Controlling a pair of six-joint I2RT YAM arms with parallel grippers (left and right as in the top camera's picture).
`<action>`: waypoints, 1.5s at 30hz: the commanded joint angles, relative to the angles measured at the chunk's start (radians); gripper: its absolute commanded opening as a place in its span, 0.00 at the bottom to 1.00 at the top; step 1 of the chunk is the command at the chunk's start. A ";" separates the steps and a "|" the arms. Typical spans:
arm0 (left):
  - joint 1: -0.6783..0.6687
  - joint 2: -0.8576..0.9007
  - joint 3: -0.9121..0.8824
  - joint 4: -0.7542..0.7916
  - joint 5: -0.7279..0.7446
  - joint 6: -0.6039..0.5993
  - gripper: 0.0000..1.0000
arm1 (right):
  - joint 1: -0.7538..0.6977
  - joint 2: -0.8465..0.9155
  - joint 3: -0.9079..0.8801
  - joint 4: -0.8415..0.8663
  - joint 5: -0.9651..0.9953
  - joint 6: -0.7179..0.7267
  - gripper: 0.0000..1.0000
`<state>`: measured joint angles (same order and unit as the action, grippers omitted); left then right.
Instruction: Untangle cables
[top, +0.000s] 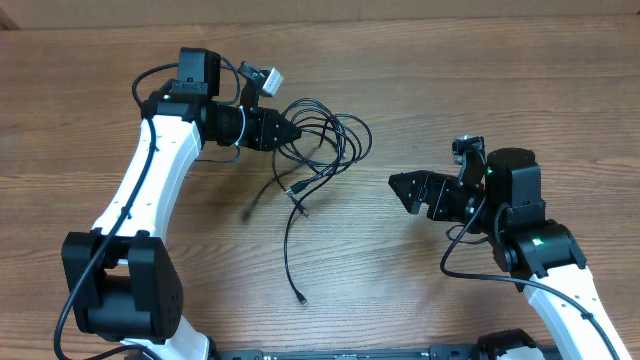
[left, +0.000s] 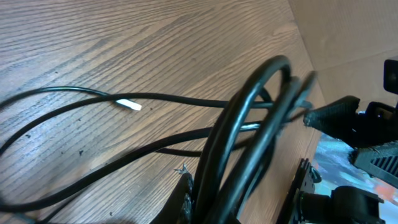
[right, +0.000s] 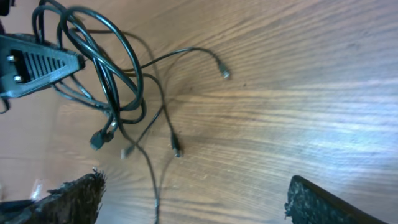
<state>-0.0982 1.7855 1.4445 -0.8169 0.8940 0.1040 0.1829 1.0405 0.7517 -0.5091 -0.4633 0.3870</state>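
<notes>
- The cables (top: 322, 140) hung in a loose knot of black loops above the wooden table (top: 520, 70), on the left arm's side of centre. One long tail trailed toward the near edge and ended in a small plug (top: 301, 298).
- The left gripper (top: 292, 132) was clamped tight on the bundle at its left edge. Its wrist view showed several strands rising together out of the closed jaws.
- The right gripper (top: 405, 190) stood well apart to the right. Its jaws were spread wide and held nothing, with a cable's tail and bare wood showing between its fingers (right: 68, 199).
- With several strands pinched at once, a pull by the left arm would probably drag the whole knot along. It could also cinch the crossed loops tighter instead of freeing one cord.
- The right claw faced overlapping loops hanging close together, so a closing grip there could catch two cords. A plug end drawn through could also snag on a loop.
</notes>
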 joint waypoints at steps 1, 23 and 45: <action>-0.001 0.009 -0.002 -0.010 0.042 0.021 0.04 | -0.005 -0.018 0.019 0.010 0.043 -0.083 0.97; -0.076 0.009 -0.002 -0.225 0.286 0.395 0.04 | -0.003 0.068 0.019 0.092 -0.345 -0.789 0.96; -0.075 0.009 -0.002 -0.211 0.324 0.397 0.04 | 0.049 0.138 0.019 0.150 -0.407 -0.780 0.04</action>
<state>-0.1707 1.7855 1.4441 -1.0325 1.1793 0.4793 0.2253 1.1793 0.7517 -0.3626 -0.8581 -0.3882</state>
